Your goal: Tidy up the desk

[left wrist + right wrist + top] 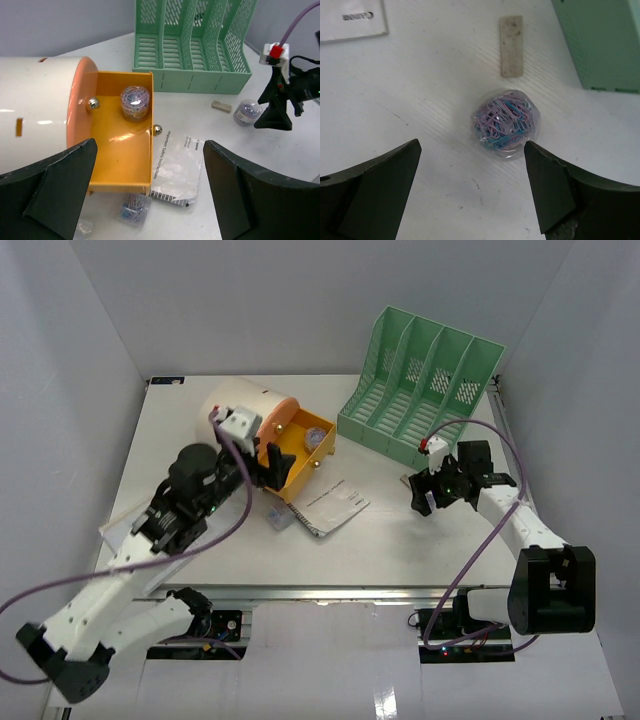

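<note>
The white desk (400, 530) holds a cream cylindrical drawer box (245, 405) with its orange drawer (122, 150) pulled out. A round clear tub of paper clips (135, 102) stands inside the drawer. My left gripper (150, 145) hangs open above the drawer's front end, holding nothing. A second round tub of clips (506, 124) sits on the desk, just beyond my right gripper (471, 150), which is open and empty above the tabletop. A silver booklet (182, 165) lies beside the drawer. A small clear box of clips (134, 207) rests by the drawer's front corner.
The mint-green file rack (420, 390) stands at the back right, close behind my right gripper (428, 492). A small tan strip (511, 46) lies between the rack and the second tub. White walls enclose the desk, and a metal rail (330, 592) runs along its front.
</note>
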{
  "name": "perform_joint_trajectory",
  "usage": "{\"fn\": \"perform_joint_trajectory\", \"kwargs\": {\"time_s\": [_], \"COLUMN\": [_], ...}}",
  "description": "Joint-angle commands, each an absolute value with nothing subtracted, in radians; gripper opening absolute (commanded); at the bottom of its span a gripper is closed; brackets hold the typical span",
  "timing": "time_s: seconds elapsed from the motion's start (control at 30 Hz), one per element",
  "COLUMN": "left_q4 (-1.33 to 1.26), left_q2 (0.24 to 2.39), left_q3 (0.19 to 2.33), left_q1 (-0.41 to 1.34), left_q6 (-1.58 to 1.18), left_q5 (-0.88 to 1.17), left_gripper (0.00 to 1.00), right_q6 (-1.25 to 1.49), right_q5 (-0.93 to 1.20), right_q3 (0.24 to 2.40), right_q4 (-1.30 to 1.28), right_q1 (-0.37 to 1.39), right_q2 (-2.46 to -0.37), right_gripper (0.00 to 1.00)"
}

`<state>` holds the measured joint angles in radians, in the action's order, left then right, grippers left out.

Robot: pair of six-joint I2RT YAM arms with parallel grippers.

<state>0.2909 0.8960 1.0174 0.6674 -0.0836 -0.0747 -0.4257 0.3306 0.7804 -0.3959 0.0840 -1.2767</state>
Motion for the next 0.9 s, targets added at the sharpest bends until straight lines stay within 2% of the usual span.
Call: {"fn": "perform_joint_trajectory", "kwargs": {"time_s": [0.0, 0.2, 0.33, 0.5, 0.57, 0.73, 0.8, 0.87], "left_q4": [0.231, 0.255, 0.265, 0.267, 0.269, 0.27, 0.272, 0.273], "left_q2": [0.687, 0.522, 0.481, 0.476, 0.47, 0.462, 0.461, 0.459], "left_q3": [0.808, 0.644, 0.615, 0.615, 0.615, 0.614, 0.614, 0.614], "left_q1": [0.661, 0.661, 0.661, 0.661, 0.661, 0.661, 0.661, 0.661], "left_q6": [-0.07, -0.075, -0.089, -0.087, -0.087, -0.087, -0.087, -0.087], "left_q5": [-0.121, -0.198, -0.182, -0.201, -0.203, -0.21, -0.21, -0.212], "left_gripper": [0.98, 0.98, 0.98, 0.98, 0.98, 0.98, 0.98, 0.98], "right_q6": [-0.337, -0.31, -0.308, -0.305, -0.313, -0.334, -0.339, -0.344], "right_q5": [0.121, 0.086, 0.065, 0.069, 0.084, 0.148, 0.179, 0.205], "right_q3": [0.752, 0.771, 0.786, 0.796, 0.803, 0.842, 0.865, 0.882], "right_q4": [-0.32, -0.297, -0.275, -0.241, -0.23, -0.233, -0.256, -0.271], "right_q1": [0.114, 0.129, 0.13, 0.132, 0.132, 0.132, 0.132, 0.132], "right_q2": [-1.287, -1.37, -1.415, -1.425, -1.434, -1.473, -1.489, -1.496], "right_gripper": [0.9, 0.9, 0.9, 1.0, 0.89, 0.7, 0.55, 0.45]}}
